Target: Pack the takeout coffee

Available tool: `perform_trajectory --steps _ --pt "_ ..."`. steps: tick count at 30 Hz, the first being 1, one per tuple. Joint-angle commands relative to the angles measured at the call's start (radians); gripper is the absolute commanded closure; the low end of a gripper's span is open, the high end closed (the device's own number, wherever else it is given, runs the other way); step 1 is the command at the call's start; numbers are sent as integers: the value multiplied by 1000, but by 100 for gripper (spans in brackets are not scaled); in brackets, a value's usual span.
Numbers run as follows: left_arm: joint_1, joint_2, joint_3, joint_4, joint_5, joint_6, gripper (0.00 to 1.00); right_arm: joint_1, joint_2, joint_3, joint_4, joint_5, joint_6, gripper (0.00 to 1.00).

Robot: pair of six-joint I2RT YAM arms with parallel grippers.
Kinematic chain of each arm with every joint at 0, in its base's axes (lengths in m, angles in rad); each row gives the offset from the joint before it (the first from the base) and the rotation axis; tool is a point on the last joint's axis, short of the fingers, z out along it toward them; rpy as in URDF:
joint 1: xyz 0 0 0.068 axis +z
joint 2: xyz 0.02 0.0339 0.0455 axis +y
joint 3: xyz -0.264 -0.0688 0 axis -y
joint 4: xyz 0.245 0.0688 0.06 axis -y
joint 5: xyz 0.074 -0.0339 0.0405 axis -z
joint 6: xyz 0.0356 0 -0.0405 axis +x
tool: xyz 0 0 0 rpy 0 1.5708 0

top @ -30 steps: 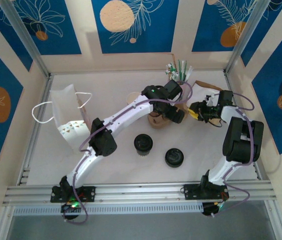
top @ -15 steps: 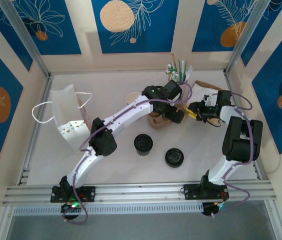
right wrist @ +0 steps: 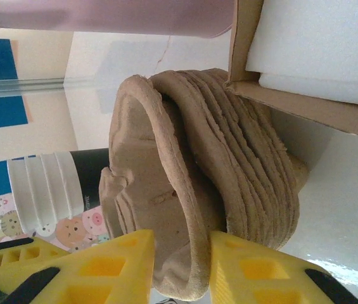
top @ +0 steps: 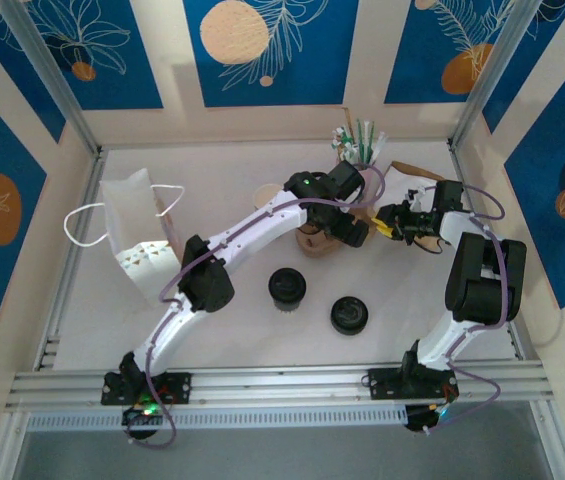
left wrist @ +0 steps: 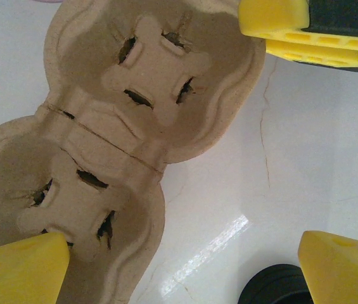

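The right gripper [right wrist: 182, 247] was closing on the rim of the brown moulded-pulp cup carrier [left wrist: 153, 69] near the table's centre. The carrier's two wells showed bare cross-cut bottoms, and the left gripper [left wrist: 180, 253] hung released and wide above it. The takeout coffee [top: 287, 288], a small black-lidded disposable cup, stood on the table at the carrier's 7 o'clock, outside it and apart from both grippers. The white handled paper bag [top: 140, 240] stood at 9 o'clock, contents not discernible, and a cup of straws [top: 356, 148] at 12 o'clock.
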Motion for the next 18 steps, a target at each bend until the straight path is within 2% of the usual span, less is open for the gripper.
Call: perform_trajectory --steps 1,4,14,18 --pt "9 -2 -4 -3 16 -12 7 10 19 1 12 -54 8 73" --pt "9 -3 -5 -4 16 -12 7 14 24 3 14 -59 8 75" --pt "9 -47 -24 -4 14 -37 2 15 -11 -6 2 -62 0 100" --pt "8 -107 -75 19 14 -66 0 15 -46 -21 12 -72 8 100"
